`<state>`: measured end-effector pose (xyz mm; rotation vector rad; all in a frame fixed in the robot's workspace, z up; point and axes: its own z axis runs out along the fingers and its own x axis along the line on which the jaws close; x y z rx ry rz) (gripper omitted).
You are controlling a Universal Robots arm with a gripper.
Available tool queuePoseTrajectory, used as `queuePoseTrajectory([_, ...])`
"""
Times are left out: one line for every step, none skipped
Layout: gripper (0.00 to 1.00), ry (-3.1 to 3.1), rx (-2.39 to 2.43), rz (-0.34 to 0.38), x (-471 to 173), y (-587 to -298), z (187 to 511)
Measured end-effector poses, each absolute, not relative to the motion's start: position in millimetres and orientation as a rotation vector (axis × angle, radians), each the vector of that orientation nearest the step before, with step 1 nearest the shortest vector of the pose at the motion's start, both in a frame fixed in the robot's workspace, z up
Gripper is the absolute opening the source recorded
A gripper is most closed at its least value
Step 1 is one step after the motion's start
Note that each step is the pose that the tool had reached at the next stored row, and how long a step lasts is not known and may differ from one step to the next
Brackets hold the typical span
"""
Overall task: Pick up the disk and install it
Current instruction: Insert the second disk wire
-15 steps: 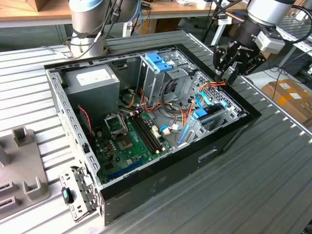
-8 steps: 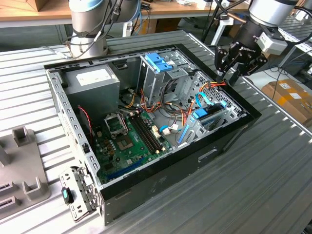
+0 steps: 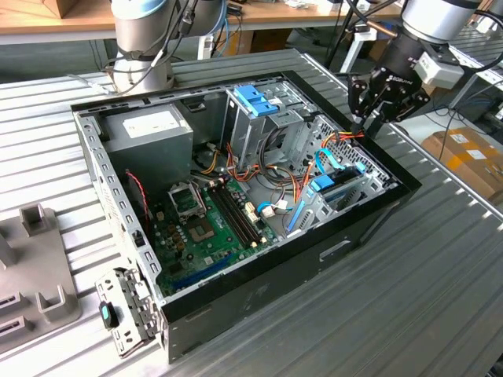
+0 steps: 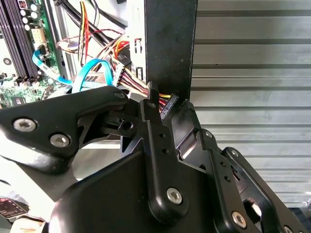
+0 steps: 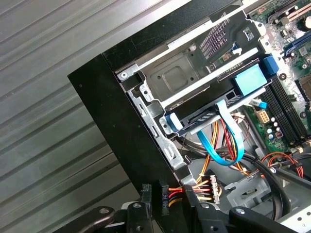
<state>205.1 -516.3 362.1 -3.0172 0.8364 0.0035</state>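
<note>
The disk point(image 3: 336, 188) sits edge-on in the drive bay at the open computer case's point(image 3: 236, 306) corner on the exterior view's right, framed by its light-blue carrier. In the first wrist view the disk point(image 5: 206, 115) lies in the metal bay, and a light-blue flat cable point(image 5: 221, 145) loops from it. My gripper point(image 3: 364, 123) hovers just above the case's far rim on that side, a short way behind the disk. In both wrist views the gripper point(image 4: 165, 104) point(image 5: 165, 201) is closing on a black power connector point(image 5: 163, 198) with red, yellow and black wires.
Inside the case are a grey power-supply box point(image 3: 149, 129), an upright metal cage with a blue bracket point(image 3: 255, 100) and a green motherboard point(image 3: 208, 224). A second arm's base point(image 3: 141, 55) stands behind the case. A grey fixture point(image 3: 35, 267) lies at the left, a cardboard box point(image 3: 464, 153) at the right.
</note>
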Motion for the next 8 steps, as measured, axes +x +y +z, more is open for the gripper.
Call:
queuePoseTrajectory([0.39,0.836,-3.017,0.004,205.1,-516.4,362.1])
queuePoseTrajectory([0.39,0.836,-3.017,0.003,205.2,-516.5,362.1])
queuePoseTrajectory([0.37,0.836,-3.017,0.003,205.2,-516.5,362.1])
queuePoseTrajectory([0.30,0.836,-3.017,0.004,205.2,-516.6,362.1])
queuePoseTrajectory([0.30,0.836,-3.017,0.004,205.2,-516.7,362.1])
queuePoseTrajectory([0.30,0.836,-3.017,0.004,205.3,-516.8,362.1])
queuePoseTrajectory([0.30,0.836,-3.017,0.004,205.3,-516.8,362.0])
queuePoseTrajectory([0.30,0.836,-3.017,0.004,205.3,-516.9,362.0])
